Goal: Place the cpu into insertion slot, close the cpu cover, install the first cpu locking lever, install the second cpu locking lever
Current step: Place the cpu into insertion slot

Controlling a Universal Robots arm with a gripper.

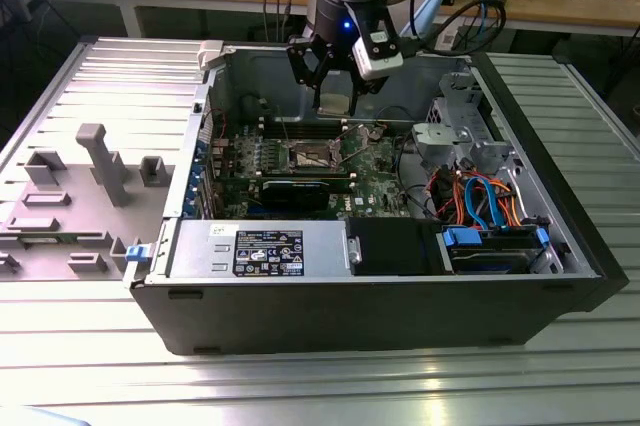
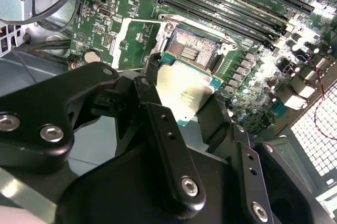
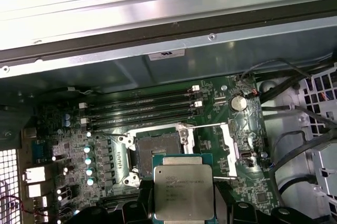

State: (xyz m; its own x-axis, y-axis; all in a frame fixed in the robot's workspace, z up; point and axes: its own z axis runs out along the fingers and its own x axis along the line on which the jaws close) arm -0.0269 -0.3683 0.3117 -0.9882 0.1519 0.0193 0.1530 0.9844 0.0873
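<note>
One cpu [image 3: 183, 192] flat in hand [image 1: 333, 86], edges parallel to insertion slot [image 3: 158, 148].

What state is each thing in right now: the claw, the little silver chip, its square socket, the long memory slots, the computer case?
end effector: shut on the cpu, over the motherboard.
cpu: gripped at two edges, metal top up, in the air, not seated.
insertion slot: uncovered, empty.
memory slots: one filled, the others empty.
computer case: lying on its side, open.
</note>
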